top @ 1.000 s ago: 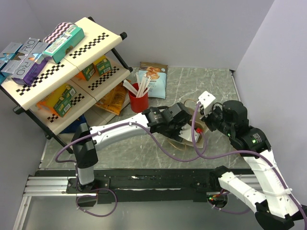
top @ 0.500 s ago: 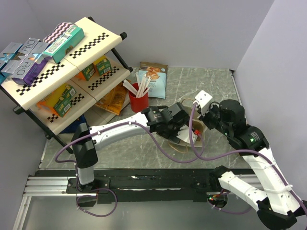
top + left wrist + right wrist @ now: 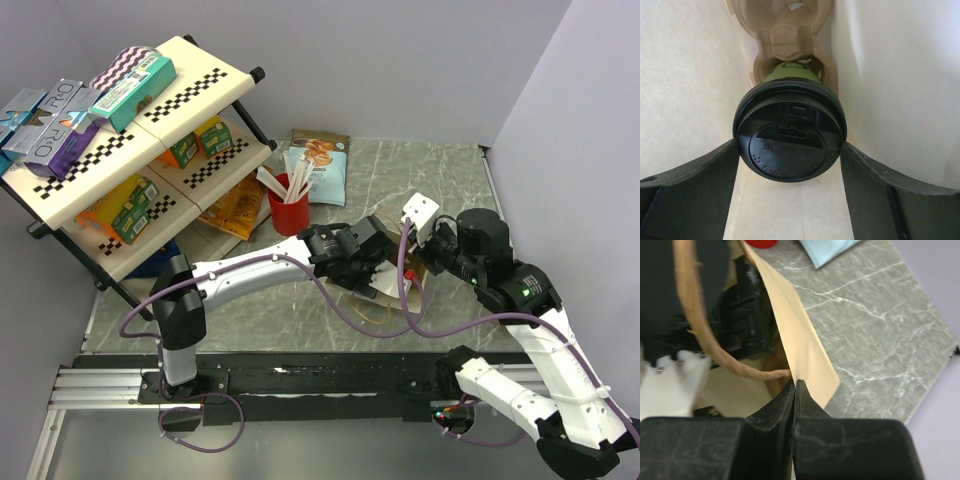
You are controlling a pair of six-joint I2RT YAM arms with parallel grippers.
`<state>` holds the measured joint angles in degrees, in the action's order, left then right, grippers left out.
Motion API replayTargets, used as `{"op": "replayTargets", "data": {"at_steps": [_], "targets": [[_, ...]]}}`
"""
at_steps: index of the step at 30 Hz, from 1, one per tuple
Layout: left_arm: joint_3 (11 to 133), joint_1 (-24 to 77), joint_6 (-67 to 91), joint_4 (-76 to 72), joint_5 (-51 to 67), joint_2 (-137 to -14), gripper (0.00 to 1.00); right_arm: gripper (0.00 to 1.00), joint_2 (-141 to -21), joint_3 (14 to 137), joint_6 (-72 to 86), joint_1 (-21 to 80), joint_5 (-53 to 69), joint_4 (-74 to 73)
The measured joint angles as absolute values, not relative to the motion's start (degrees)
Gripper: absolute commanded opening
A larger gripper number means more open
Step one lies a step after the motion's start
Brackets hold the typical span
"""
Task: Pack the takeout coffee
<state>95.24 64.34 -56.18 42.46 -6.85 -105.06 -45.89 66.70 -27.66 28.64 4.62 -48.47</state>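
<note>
Right gripper (image 3: 795, 388): jaws fully closed, pinching the top edge of the brown paper bag (image 3: 802, 347). The bag sits right of centre on the marble counter (image 3: 445, 170). Its twine handle (image 3: 715, 356) loops just beside the pinch.

Left gripper (image 3: 789, 150): reaches into the bag mouth with jaws wide. Both fingers (image 3: 695, 190) press against the rim of the black lid of the takeout coffee (image 3: 790, 131), so the cup is held.

The coffee is inside the bag. Its green body enters a pocket of the moulded pulp cup carrier (image 3: 790, 30). Whether it is fully seated is unclear; the view is too foreshortened.

Beyond the bag, toward the far edge: red cup (image 3: 288, 213) with white stirrers, then a blue snack packet (image 3: 318, 160).

Far-left corner: tiered shelf rack (image 3: 205, 75) stocked with boxes.
</note>
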Motion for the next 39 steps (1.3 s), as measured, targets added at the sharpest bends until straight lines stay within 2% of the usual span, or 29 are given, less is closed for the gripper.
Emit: {"op": "replayTargets", "data": {"at_steps": [13, 23, 26, 27, 29, 32, 33, 36, 39], "targets": [[94.0, 63.5, -55.7, 38.7, -7.8, -106.4, 0.01, 0.00, -45.7, 66.7, -22.6, 25.8, 13.1, -50.2], [92.2, 63.1, -54.7, 36.2, -8.5, -106.4, 0.01, 0.00, -45.4, 66.5, -20.1, 24.4, 14.6, -50.1], [92.3, 63.1, -54.4, 35.7, -9.0, -106.8, 0.11, 0.00, -45.3, 66.3, -19.7, 24.2, 15.0, -50.2], [92.3, 63.1, -54.3, 35.6, -9.1, -106.8, 0.18, 0.00, -45.3, 66.3, -19.7, 24.0, 15.1, -50.2], [92.3, 63.0, -54.3, 35.3, -9.3, -106.9, 0.19, 0.00, -45.3, 66.2, -19.5, 23.8, 15.6, -50.2], [92.7, 62.9, -54.2, 35.0, -9.3, -107.3, 0.15, 0.00, -45.3, 66.2, -19.3, 23.8, 16.2, -50.2], [93.0, 62.9, -54.2, 35.0, -9.3, -107.5, 0.09, 0.00, -45.3, 66.2, -19.3, 23.8, 16.2, -50.2], [94.2, 62.9, -54.3, 35.1, -9.3, -108.2, 0.01, 0.00, -45.3, 66.2, -19.3, 23.8, 16.3, -50.1], [94.6, 62.9, -54.3, 35.2, -9.3, -108.4, 0.01, 0.00, -45.1, 66.2, -19.4, 23.5, 16.8, -50.1]]}}
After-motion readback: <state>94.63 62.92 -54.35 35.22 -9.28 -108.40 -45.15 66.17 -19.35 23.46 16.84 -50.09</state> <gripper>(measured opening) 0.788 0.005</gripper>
